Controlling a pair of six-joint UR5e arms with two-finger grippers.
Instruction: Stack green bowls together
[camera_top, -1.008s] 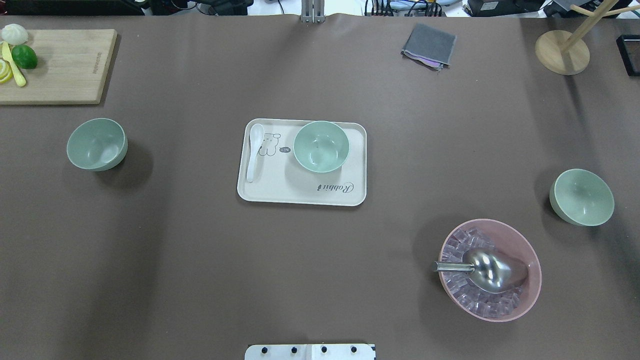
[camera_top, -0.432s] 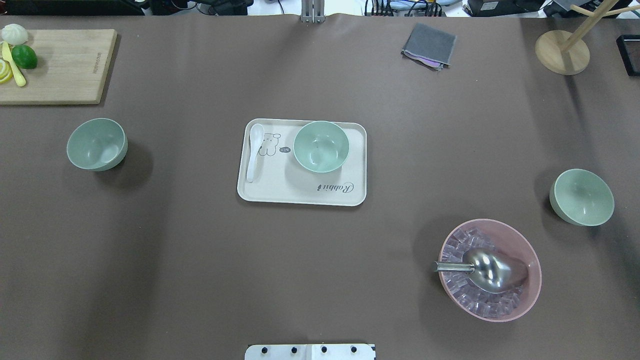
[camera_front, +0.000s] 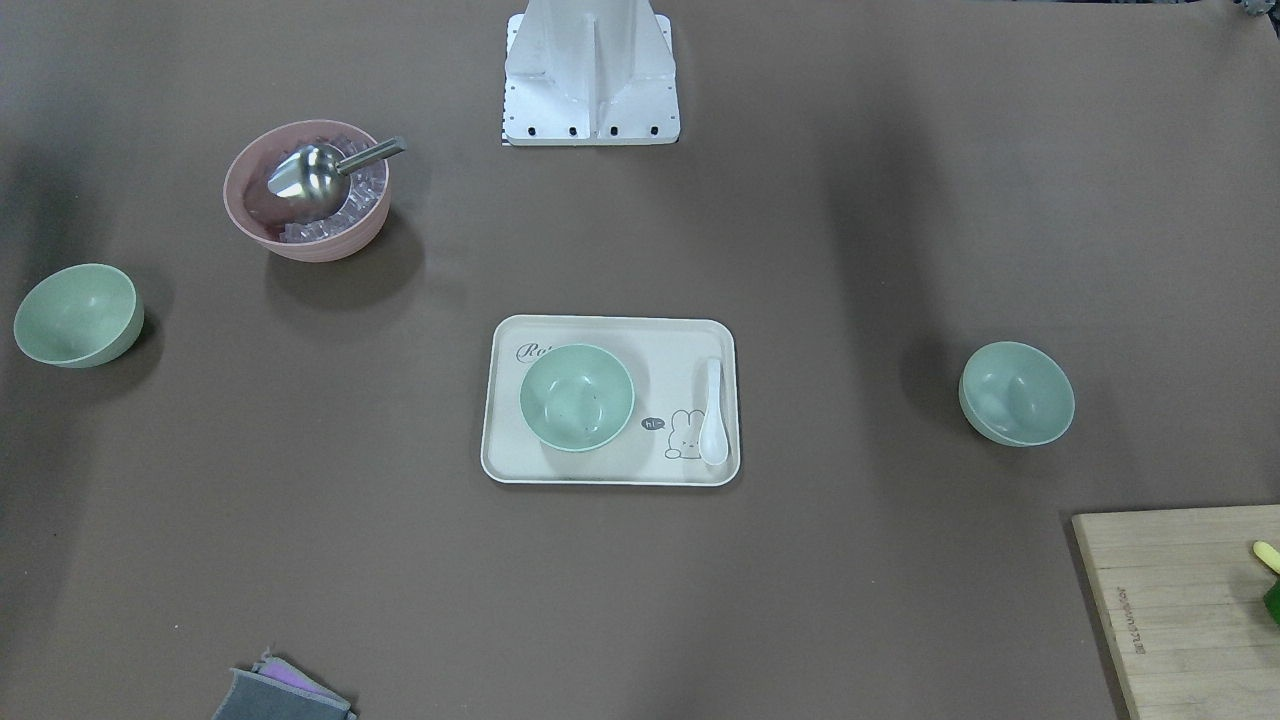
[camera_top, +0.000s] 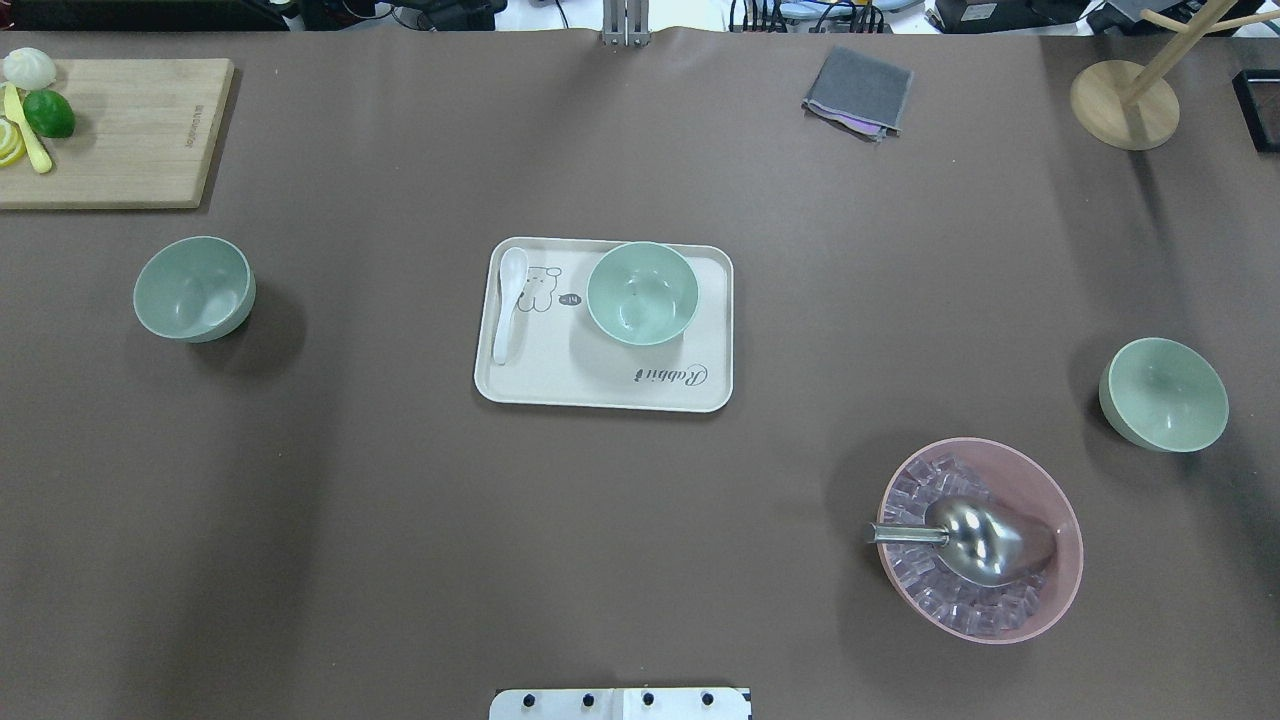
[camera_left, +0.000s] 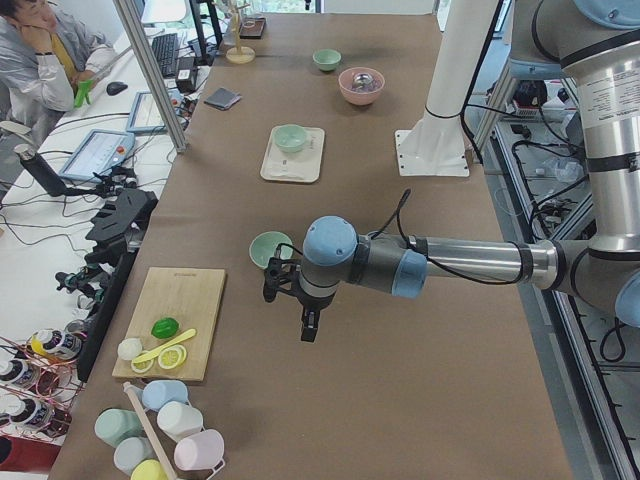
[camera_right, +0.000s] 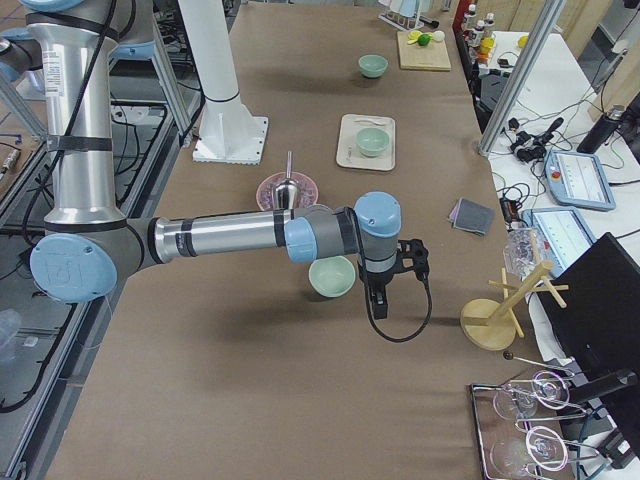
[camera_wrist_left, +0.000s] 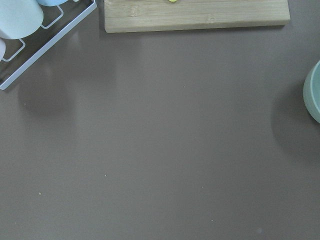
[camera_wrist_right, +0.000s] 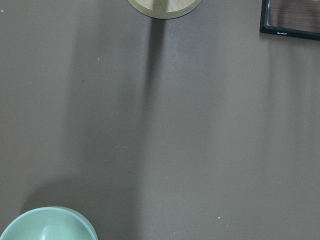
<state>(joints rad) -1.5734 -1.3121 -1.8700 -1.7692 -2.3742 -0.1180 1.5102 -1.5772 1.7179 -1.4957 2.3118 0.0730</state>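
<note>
Three pale mint-green bowls stand apart on the brown table. One green bowl (camera_top: 194, 289) is at the left, one (camera_top: 641, 293) sits on the cream tray (camera_top: 600, 385), and one (camera_top: 1164, 394) is at the right. My left gripper (camera_left: 308, 335) hangs beside the left bowl (camera_left: 268, 249), whose edge shows in the left wrist view (camera_wrist_left: 312, 97). My right gripper (camera_right: 372, 312) hangs beside the right bowl (camera_right: 332, 276), which also shows in the right wrist view (camera_wrist_right: 47, 227). The grippers show only in the side views, so I cannot tell whether they are open or shut.
A pink bowl (camera_top: 980, 540) with ice cubes and a metal scoop stands near the right green bowl. A white spoon (camera_top: 510, 305) lies on the tray. A cutting board (camera_top: 120, 135) is at the far left, a grey cloth (camera_top: 858, 90) and a wooden stand (camera_top: 1124, 104) at the far right.
</note>
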